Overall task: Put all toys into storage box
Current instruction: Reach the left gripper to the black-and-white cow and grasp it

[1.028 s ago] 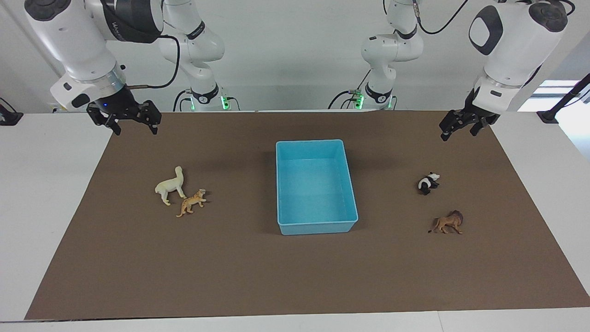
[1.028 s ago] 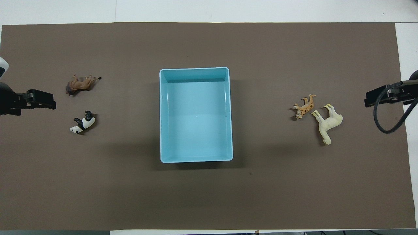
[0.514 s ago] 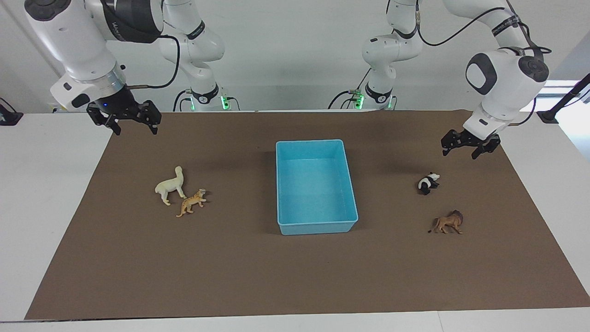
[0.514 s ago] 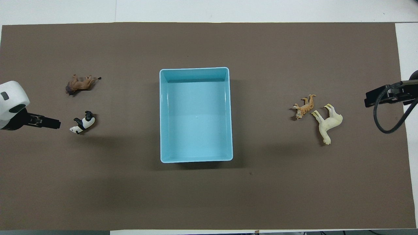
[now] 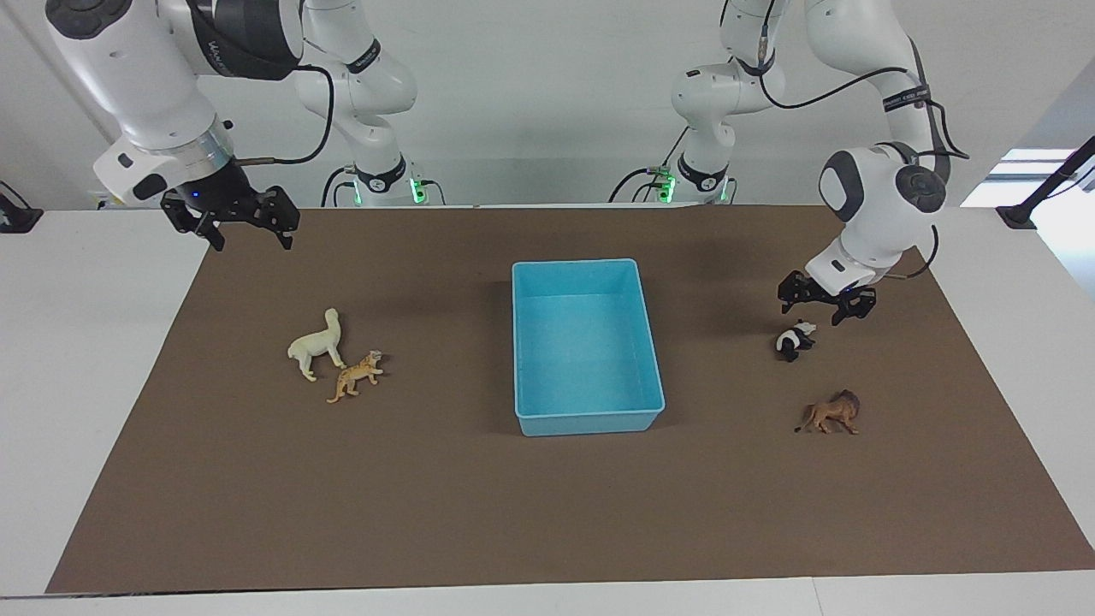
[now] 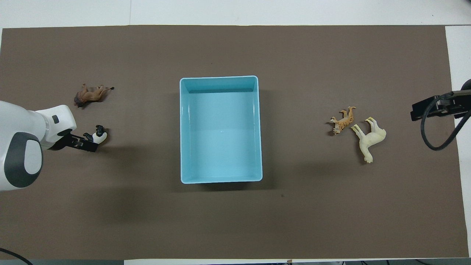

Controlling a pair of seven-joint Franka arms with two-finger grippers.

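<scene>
Brown matting (image 5: 479, 513) covers the white table, with the light blue rectangular plastic storage box (image 5: 588, 421) empty at its centre and all four toys lying outside it. Toward the left arm's end from the box, the left gripper (image 5: 826, 305), fingers spread, hangs just over the small black-and-white plastic panda figurine (image 5: 795, 339), with the brown maned lion figurine (image 5: 831, 414) farther from the robots. Toward the right arm's end from the box lie the cream plastic llama figurine (image 5: 316, 344) and, close beside it, the orange striped tiger figurine (image 5: 355, 376); the right gripper (image 5: 250, 229) waits open, raised near the mat's corner. Judged from here, a clean pick means centring the open fingers across the panda's body and descending straight before closing, so that the small toy is not nudged aside.
</scene>
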